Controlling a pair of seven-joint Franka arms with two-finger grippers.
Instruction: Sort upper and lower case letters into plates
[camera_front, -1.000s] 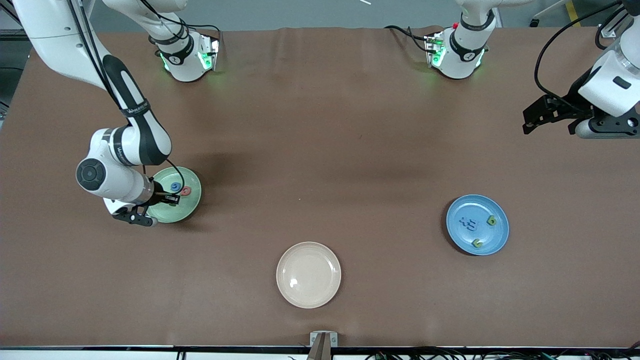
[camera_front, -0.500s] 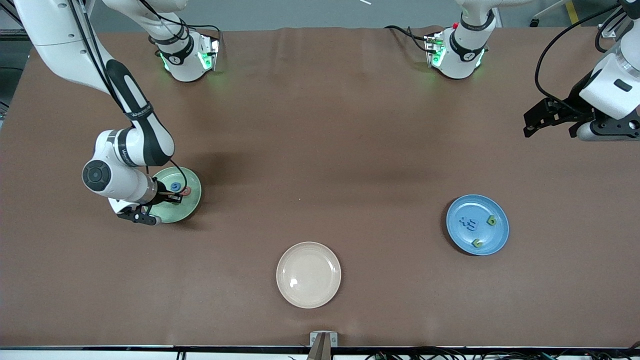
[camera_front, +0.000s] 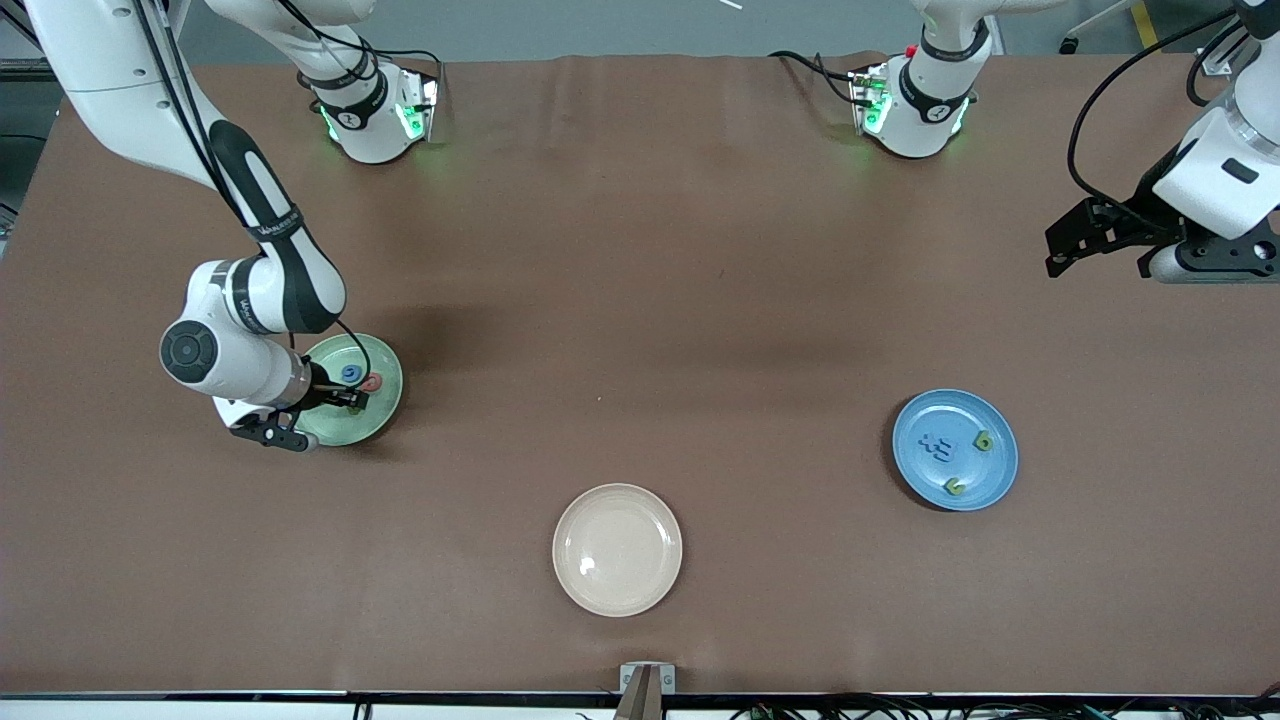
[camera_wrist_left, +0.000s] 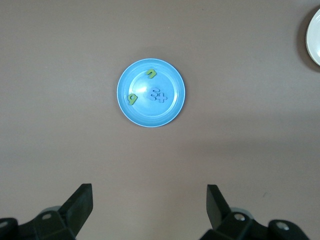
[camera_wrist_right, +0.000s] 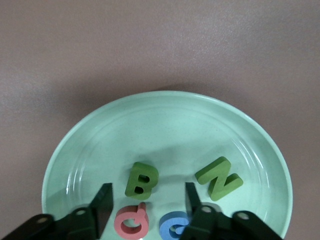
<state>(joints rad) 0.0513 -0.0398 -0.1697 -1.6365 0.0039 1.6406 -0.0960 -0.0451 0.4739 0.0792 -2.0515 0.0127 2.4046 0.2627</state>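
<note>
Right pincer (camera_wrist_right: 145, 202) low over pale green plate (camera_front: 385, 400) at right arm's end of counter (camera_front: 640, 250); fingers parted, empty, astride green B (camera_wrist_right: 141, 180), with N, pink Q, blue letter, perhaps G. Left pincer (camera_wrist_left: 150, 200) wide open, empty, waiting high above blue plate (camera_front: 955, 410).

A robotics lab is indicated: two arm bases (camera_front: 375, 110) are bolted along a brown-covered table (camera_front: 640, 250), cables trailing.

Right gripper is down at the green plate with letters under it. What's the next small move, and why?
Probably lift the right gripper straight up off the pale green plate. Its fingers stand apart with nothing between them, and the green B, green N, pink letter and blue letter all lie in the plate. The left gripper waits open, high above the blue plate.
</note>
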